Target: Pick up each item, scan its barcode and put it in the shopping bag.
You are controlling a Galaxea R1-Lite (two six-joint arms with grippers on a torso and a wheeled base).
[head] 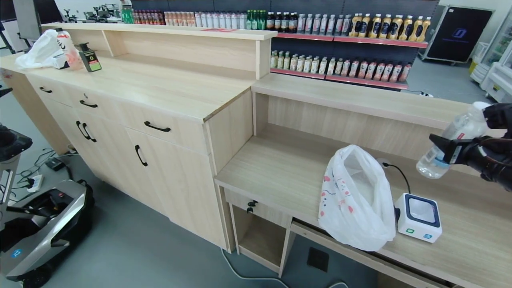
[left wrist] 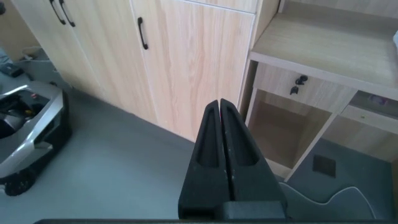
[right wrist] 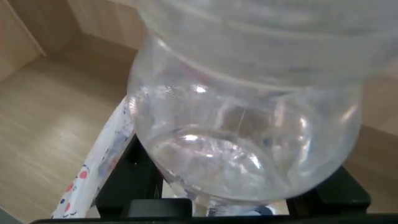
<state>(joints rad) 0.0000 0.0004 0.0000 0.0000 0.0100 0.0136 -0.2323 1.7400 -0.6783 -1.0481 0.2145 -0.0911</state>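
The left gripper (left wrist: 221, 146) is seen with its two fingers pressed together and nothing between them. It hangs over the grey floor (left wrist: 112, 149) in front of the cabinet doors (left wrist: 186, 56), well apart from the work.

In the head view, right of centre, the shopping bag (head: 354, 204) stands on the lower counter (head: 280, 168) with its mouth open upward. Just beside it, toward the lower right of the frame, the scanner (head: 419, 216) is set with its window facing up. Whether it touches the bag's side cannot be told.

At the far right edge, the bottle (head: 462, 128) is held clear of the counter by the right gripper (head: 444, 150), whose fingers are clamped across the bottle's lower part. The bottle's long axis is tilted, with the base at the lower left and the cap at the upper right.

From the bottle, the scanner lies down and slightly left in the frame, roughly along the line in which the base points. The bag lies farther left, beyond the scanner. The right arm is by far the nearer to both.

The step in hand is judged to be putting the bottle in the bag. For that, the bottle would have to be moved left and lowered into the bag's open mouth.
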